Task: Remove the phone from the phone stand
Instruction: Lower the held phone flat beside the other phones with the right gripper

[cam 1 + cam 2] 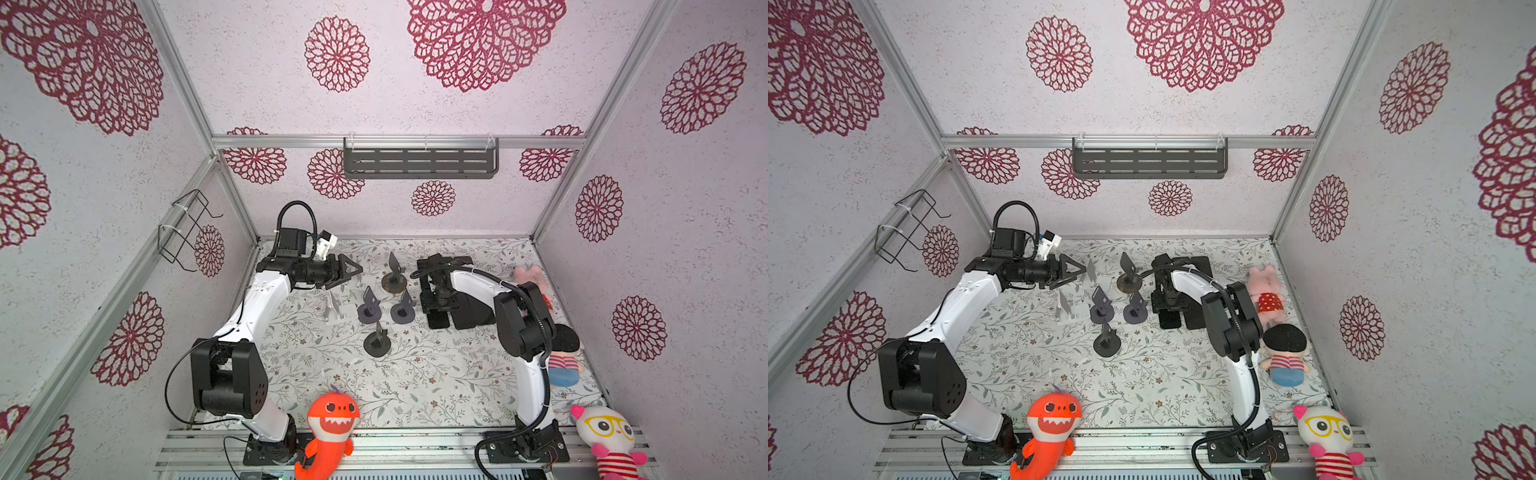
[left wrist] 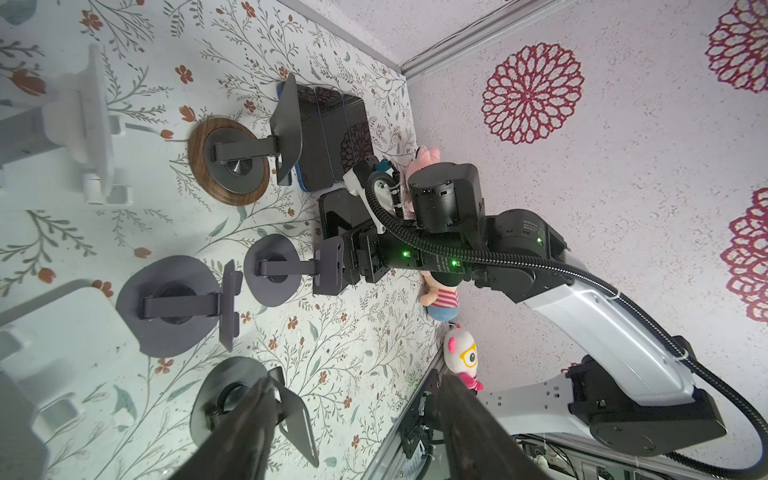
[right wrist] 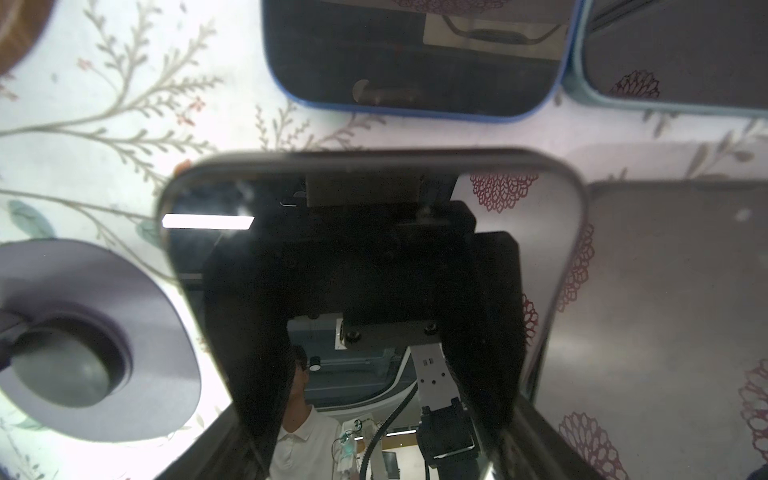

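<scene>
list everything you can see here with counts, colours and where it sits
phone stands: 6, two white, two grey, one black, one wood-based, centre
phones: at least 4, dark screens, flat at back right
shark plush: 1, orange, front edge
cat plush: 1, white, front right
pig plush: 1, pink, right edge
doll: 1, black-haired, right edge
shelf: 1, black, back wall
wire basket: 1, black, left wall
table: 1, floral cover
left gripper: 1, black, open, back left
right gripper: 1, black, over the phones
</scene>
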`<state>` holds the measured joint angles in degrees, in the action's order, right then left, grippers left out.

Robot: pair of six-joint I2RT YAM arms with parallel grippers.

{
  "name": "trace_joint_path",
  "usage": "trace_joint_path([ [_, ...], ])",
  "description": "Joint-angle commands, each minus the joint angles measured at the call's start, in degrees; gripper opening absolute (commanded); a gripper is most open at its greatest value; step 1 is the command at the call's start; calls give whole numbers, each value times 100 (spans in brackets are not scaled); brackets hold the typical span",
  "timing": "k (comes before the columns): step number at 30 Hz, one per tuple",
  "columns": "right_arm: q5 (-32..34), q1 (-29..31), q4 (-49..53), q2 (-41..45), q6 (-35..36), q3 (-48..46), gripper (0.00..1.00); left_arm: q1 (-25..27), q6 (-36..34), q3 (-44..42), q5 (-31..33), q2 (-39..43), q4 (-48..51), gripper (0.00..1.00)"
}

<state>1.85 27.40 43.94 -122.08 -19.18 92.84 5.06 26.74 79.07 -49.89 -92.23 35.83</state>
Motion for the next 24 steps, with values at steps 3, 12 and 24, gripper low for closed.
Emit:
trace_joint_path([
  [3, 167, -38, 106, 18, -139, 243, 79, -66, 9, -32, -74, 213, -103, 66],
  [12, 202, -46, 110, 35, -152, 208, 80, -84, 15, -32, -65, 240, -118, 67],
  [24, 475, -317, -137, 1216, -15, -87, 78, -102, 2, -32, -52, 266, -103, 67],
])
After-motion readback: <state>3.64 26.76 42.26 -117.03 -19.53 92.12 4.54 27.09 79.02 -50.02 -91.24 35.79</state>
